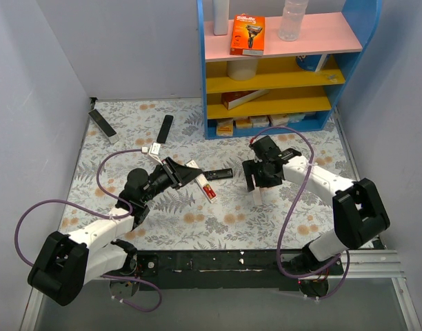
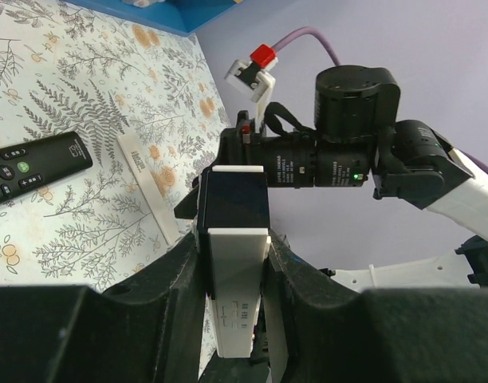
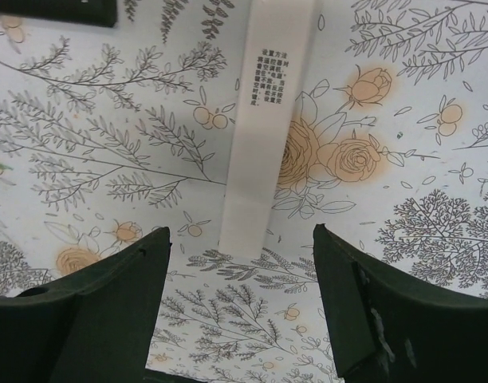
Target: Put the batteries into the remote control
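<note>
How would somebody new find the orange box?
Find the blue shelf unit at the table's far right, then its pink top board. The orange box stands there between a white container and a clear bottle; only it shows a razor.

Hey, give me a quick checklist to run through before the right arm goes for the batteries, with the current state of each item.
1. Left gripper shut on the white remote: ok.
2. Battery bay uncovered: ok.
3. Bay empty: not ok, red batteries are inside.
4. Back cover off and lying flat on the floral mat: ok.
5. Right gripper open and empty: ok.
6. Red batteries in hand: not ok, they sit in the white remote's bay.
</note>
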### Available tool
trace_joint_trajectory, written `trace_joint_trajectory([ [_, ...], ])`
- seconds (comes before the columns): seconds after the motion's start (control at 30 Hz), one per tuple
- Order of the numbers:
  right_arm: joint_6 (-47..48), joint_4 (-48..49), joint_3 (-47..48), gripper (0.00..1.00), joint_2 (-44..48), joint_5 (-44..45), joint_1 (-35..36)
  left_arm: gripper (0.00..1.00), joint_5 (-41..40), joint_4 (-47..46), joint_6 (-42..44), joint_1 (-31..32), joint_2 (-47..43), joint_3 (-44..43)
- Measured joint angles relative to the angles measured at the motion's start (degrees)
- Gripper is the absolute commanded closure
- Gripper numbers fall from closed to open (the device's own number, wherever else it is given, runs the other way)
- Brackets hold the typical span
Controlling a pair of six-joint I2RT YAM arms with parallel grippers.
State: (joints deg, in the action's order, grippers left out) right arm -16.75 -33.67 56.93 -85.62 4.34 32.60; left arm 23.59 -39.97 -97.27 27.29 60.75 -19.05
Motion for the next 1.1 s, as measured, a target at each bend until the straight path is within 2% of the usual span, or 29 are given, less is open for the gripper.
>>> trace_joint_trajectory([
  [0.37, -3.7, 2.3, -0.2, 0.24, -7.9, 3.6, 0.0, 1.00, 0.0, 0.6, 0.0, 0.0, -0.4, 0.6],
  [0.5, -4.1, 3.3, -0.5, 0.29, -9.3, 4.0, 0.0, 1.00, 0.0, 1.0, 0.0, 0.0, -0.2, 0.6],
  [0.73, -4.1, 4.1, -0.9, 0.31, -9.7, 5.1, 0.0, 1.00, 0.0, 1.2, 0.0, 0.0, 1.2, 0.6],
  [0.97, -1.7, 4.3, -1.0, 0.25, -8.7, 3.5, 0.2, 1.00, 0.0, 1.4, -0.3, 0.0, 3.3, 0.5],
  [1.1, 1.7, 4.5, -1.2, 0.20, -2.2, 0.7, 1.3, 1.00, -0.7, 3.5, -0.7, 0.0, 5.0, -0.5],
])
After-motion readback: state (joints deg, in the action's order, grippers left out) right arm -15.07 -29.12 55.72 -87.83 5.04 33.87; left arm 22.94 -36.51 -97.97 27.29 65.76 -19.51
